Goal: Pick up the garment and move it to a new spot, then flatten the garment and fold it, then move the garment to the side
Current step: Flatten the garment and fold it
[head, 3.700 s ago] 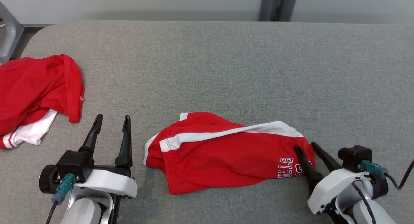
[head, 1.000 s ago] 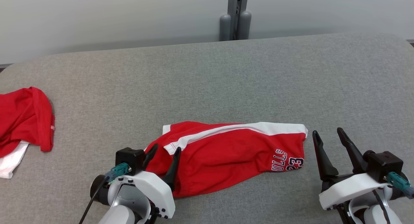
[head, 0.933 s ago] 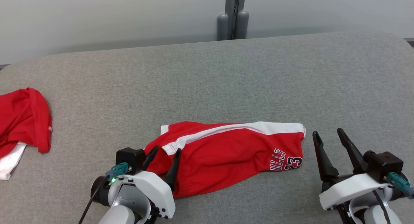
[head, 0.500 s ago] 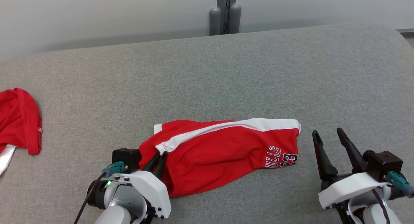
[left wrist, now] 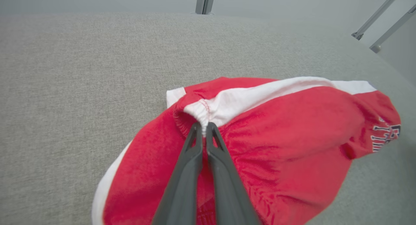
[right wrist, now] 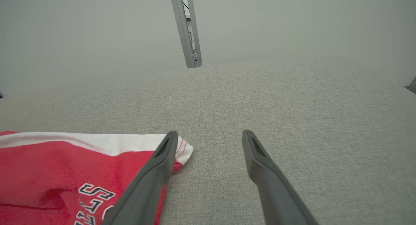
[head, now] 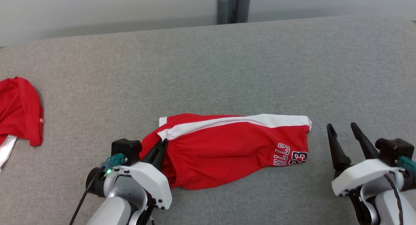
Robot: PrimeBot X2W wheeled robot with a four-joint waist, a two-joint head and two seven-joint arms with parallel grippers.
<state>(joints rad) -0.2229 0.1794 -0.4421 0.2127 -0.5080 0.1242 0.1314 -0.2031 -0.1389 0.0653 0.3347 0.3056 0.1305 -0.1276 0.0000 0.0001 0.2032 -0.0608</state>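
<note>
Shorts: your red shorts [head: 234, 150] lie rumpled at the near middle of the grey surface [head: 227, 62], with the white stripe along the far edge.
Left end effector: your left end effector [head: 161, 143] is pinched closed on the elastic waistband [left wrist: 201, 113] at the left end (a thick hem, likely chosen so the cloth won't slip).
Right end effector: your right end effector [head: 342, 125] stands open just right of the leg hem, holding nothing and probably placed to take that end.
Other cloth: a second red garment [head: 19, 111] lies at the far left, well apart.
</note>
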